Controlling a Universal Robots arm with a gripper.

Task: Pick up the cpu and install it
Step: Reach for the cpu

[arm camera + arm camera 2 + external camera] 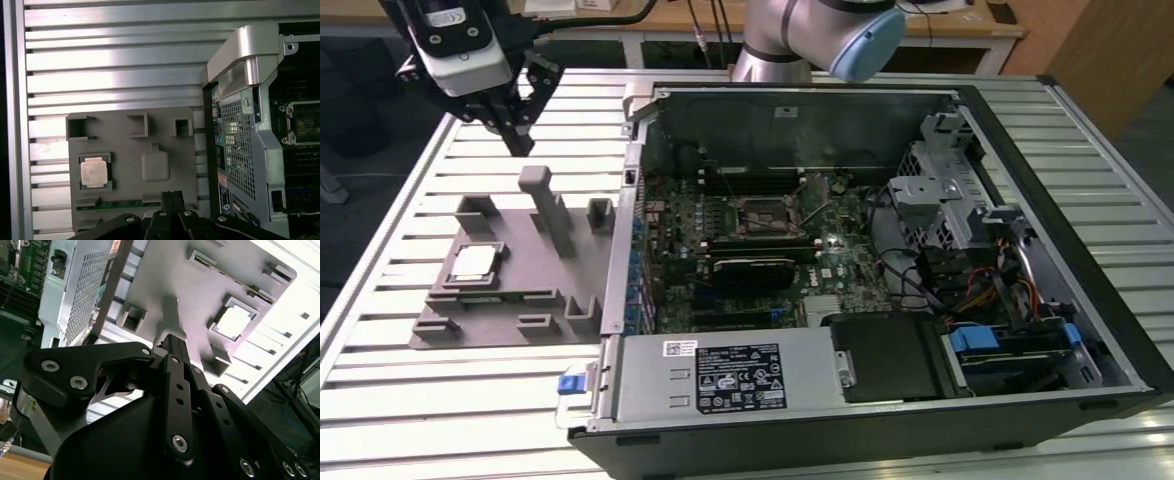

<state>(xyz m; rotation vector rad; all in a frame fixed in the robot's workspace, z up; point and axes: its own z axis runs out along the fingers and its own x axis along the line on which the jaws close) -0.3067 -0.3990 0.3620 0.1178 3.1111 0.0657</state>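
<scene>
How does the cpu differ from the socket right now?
The cpu is bright silvery metal; the socket is dark and silvery-framed. The cpu lies in the grey tray outside the case; the socket sits on the motherboard inside it. Both are flat squares.

The hand (172,342), fingers closed together, was positioned over the grey tray (165,270). The cpu (234,321) sat in a square tray recess, apart from the hand. A perforated case panel (75,295) stood beside the tray.

The cpu (474,263) sits in the tray (540,268) beside the open computer case (787,120).
</scene>
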